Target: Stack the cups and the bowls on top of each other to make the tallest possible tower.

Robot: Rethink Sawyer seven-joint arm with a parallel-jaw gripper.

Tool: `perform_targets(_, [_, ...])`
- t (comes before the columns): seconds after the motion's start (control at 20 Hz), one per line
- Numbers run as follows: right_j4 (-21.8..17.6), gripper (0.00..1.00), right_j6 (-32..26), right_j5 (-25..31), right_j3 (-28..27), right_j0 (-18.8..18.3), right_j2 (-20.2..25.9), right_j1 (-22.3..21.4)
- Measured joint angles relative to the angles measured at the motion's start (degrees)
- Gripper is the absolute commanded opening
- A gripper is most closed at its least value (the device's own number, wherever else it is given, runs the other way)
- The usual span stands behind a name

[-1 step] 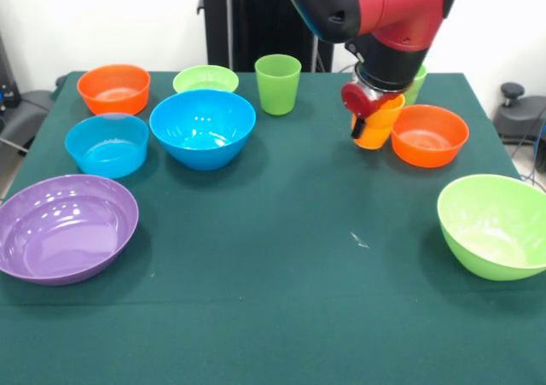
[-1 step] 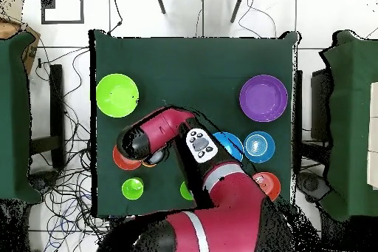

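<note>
Nearest us on the green table (image 1: 281, 317), we see a big purple bowl (image 1: 64, 228) by the front left corner and a big lime green bowl (image 1: 497, 225) at the right edge, both upright and well apart from each other. Further back on the left, a large blue bowl (image 1: 203, 128) stands just beside a smaller light blue bowl (image 1: 107, 144), the two rims close or touching; we cannot tell which. On the right at about the same depth sits an orange bowl (image 1: 430, 135), and right next to it, on its left, an orange cup (image 1: 378, 122) hangs under the gripper (image 1: 368, 112). The fingers clasp the cup, but we cannot make out whether the cup's base rests on the cloth. From overhead the arm (image 2: 166, 129) covers that cup and part of the orange bowl. Toward the back edge we find a second orange bowl (image 1: 113, 88) at the left, a small lime green bowl (image 1: 206, 80) beside it, and a green cup (image 1: 277, 84) standing upright near the middle. Another green cup (image 1: 416, 84) peeks out behind the arm. Nothing is stacked; every piece stands alone.
</note>
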Motion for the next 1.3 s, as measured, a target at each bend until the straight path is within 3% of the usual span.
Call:
perform_targets(0.85, [-0.16, 0.00, 0.00, 0.29, -2.71, -0.70, 1.92, -1.78])
perform_targets(1.3, [-5.91, 0.00, 0.00, -2.07, -3.00, -1.05, 1.92, -1.27])
